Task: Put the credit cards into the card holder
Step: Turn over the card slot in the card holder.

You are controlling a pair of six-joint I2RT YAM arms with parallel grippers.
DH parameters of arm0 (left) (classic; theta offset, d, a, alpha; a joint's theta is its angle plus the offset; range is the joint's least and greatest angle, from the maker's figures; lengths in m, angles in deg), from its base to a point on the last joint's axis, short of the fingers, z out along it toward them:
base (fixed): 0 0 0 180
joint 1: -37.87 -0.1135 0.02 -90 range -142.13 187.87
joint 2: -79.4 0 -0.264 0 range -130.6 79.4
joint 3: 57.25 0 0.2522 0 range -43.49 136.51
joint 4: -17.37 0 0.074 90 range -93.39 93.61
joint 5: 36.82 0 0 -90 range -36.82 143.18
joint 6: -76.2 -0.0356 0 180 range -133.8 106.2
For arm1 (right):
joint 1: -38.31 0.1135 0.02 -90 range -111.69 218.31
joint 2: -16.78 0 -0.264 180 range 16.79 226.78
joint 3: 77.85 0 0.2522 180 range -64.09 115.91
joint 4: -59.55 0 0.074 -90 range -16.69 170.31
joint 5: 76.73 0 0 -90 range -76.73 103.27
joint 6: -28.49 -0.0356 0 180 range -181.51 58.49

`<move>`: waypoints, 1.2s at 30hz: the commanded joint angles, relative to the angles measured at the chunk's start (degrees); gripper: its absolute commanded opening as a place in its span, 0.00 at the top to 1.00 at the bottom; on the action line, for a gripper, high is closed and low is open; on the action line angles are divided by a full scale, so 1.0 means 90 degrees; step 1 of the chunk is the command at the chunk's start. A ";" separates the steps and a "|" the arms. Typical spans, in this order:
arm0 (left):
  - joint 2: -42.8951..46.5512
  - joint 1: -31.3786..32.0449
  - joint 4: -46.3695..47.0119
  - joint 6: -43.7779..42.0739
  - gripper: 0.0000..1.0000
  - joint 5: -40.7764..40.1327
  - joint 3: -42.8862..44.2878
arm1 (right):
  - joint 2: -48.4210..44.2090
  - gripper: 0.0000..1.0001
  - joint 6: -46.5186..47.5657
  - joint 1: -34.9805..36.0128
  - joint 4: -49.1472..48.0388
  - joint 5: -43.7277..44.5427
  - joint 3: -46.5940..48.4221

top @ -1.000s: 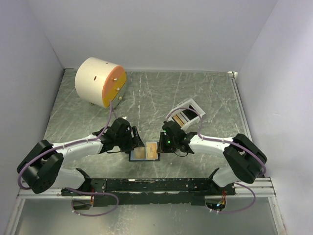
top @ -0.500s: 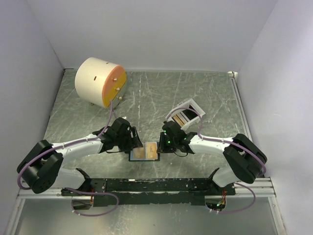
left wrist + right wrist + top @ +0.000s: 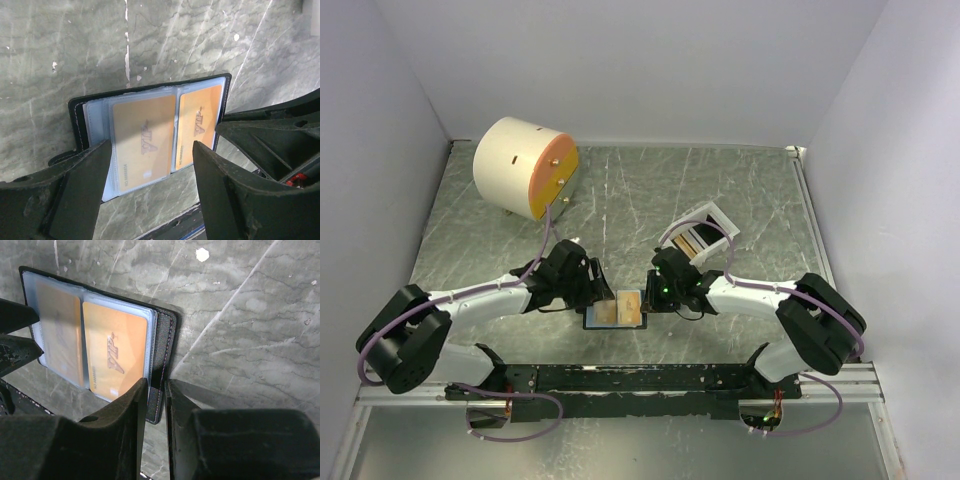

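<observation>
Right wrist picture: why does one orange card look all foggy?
Right wrist view: the hazy card lies under milky plastic sleeves of the card holder, its print washed out; the other card looks sharp. Left wrist view: the left card looks hazy, the right one clearer.

A large cream cylinder (image 3: 512, 163) lies on its side at the far left of a grey-green marbled tabletop (image 3: 640, 190), its orange flat face (image 3: 558, 178) turned right. A white open-topped tray (image 3: 718, 213) sits tilted right of centre. Plain white walls (image 3: 620, 70) enclose the tabletop.
</observation>
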 commanded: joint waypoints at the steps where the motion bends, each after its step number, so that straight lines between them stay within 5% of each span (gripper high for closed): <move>1: -0.0037 -0.0032 0.0573 0.0118 0.24 0.0329 -0.0174 | 0.0084 0.79 -0.0010 0.0059 0.0141 0.0050 -0.0216; 16: 0.0580 -0.0031 0.1468 0.0748 0.24 0.1160 -0.0437 | 0.0030 0.79 -0.0011 0.0100 0.0190 0.0097 -0.0233; 36: -0.0081 0.0170 0.2427 0.0956 0.26 0.1750 -0.0233 | -0.0577 0.74 0.0080 0.0115 0.0626 0.0562 -0.0148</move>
